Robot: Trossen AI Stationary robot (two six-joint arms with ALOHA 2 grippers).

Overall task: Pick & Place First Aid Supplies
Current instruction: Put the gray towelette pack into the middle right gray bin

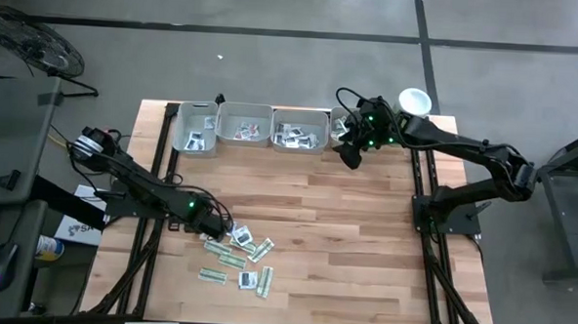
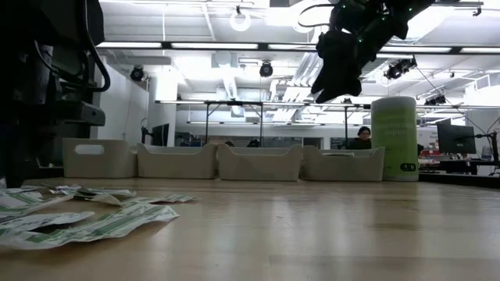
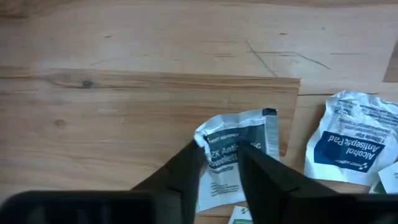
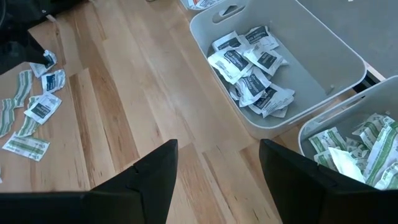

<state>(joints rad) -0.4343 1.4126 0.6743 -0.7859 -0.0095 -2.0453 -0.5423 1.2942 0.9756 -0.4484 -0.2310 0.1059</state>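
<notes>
From above I see my left gripper (image 1: 214,223) down low on the tabletop (image 1: 364,243), at the edge of the loose pile of sachets (image 1: 241,256). My right gripper (image 1: 351,155) hangs near the row of trays (image 1: 244,124) at the far edge.

From the low camera, green-white strips (image 2: 94,225) lie flat close by, and a tall green tub (image 2: 394,138) stands past the trays — the right gripper (image 2: 337,74) hangs above.

Through the left wrist camera, my two fingers (image 3: 186,171) stand on both sides of a white sachet with dark print (image 3: 239,152). I cannot tell if they squeeze it yet.

Through the right wrist camera, my fingers (image 4: 155,171) are wide apart, holding nothing — a tray (image 4: 329,43) full of white sachets sits ahead.
</notes>
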